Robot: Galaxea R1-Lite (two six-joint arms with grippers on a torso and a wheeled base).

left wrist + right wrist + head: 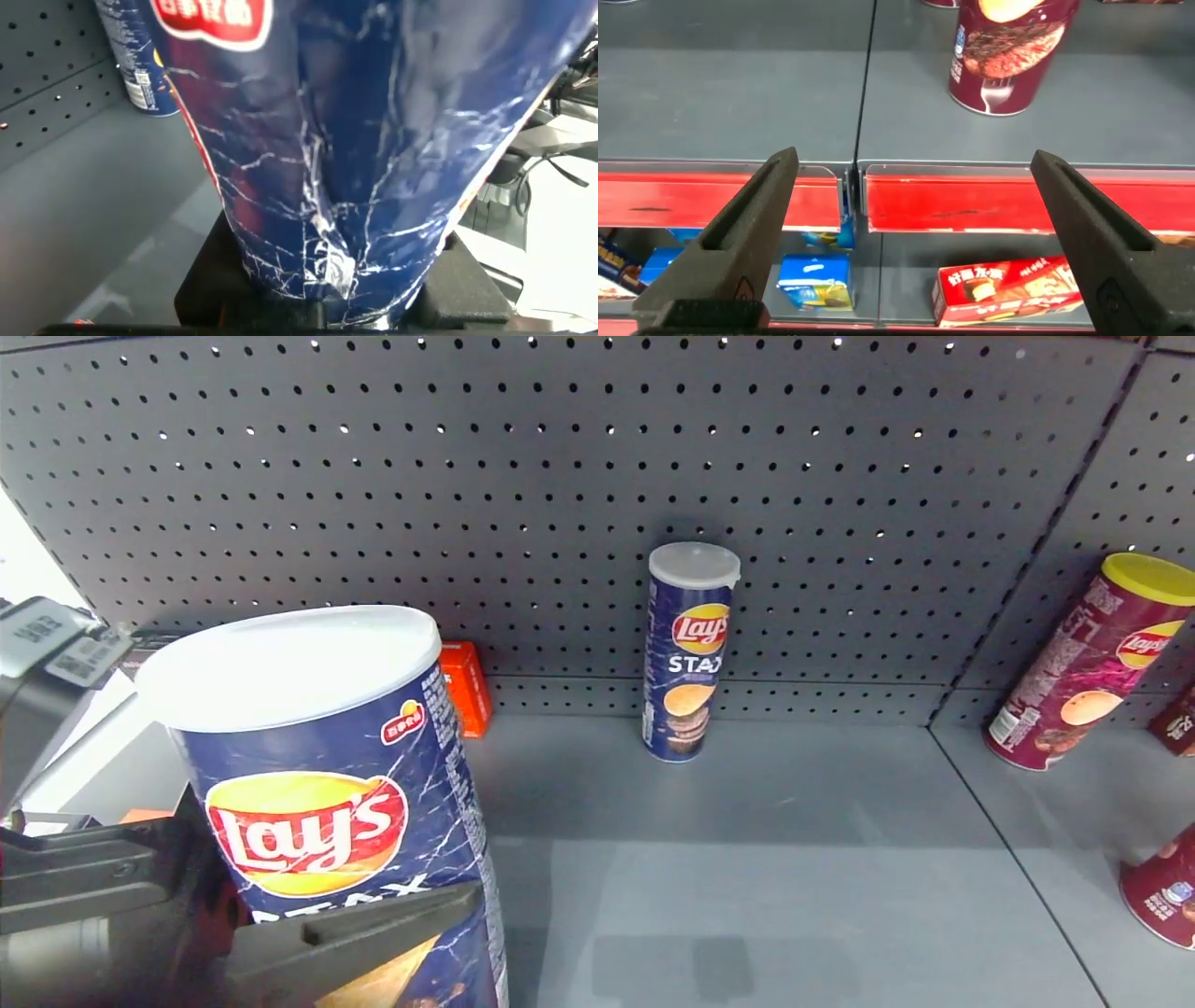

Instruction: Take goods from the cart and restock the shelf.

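**Figure. Restocking at the grey shelf (747, 859), seen from the robot's side.**

(a) Labels. The held blue can (327, 784) has a marbled dark-blue wrap with white veins. It bears a round yellow emblem crossed by a red banner with white script, a small red badge near the rim, and white block letters lower down. A second blue can (689, 653) carries the same emblem above a picture of stacked crisps. Two maroon cans stand on the neighbouring shelf section. One has a yellow lid (1088, 663); the other (1162, 896) is cut off by the edge of the view.

(b) Arms. The left gripper (280, 933) is low at the left front of the shelf, its dark fingers (355, 924) clamped on the lower body of the held blue can. The right gripper (915, 233) hangs level with the shelf's red front strip (971, 201), its two fingers wide apart and gripping nothing.

(c) Orientation. The held blue can is near upright, white lid up and long axis roughly vertical, with its emblem facing away from the pegboard (560, 476). Whether its base touches the shelf cannot be told. The second blue can stands upright against the pegboard, well apart from the held one.

(d) Surroundings. An orange box (467, 689) sits at the back, just behind the held can. A red carton (1008, 289) and a blue packet (814, 280) lie on the tier below.
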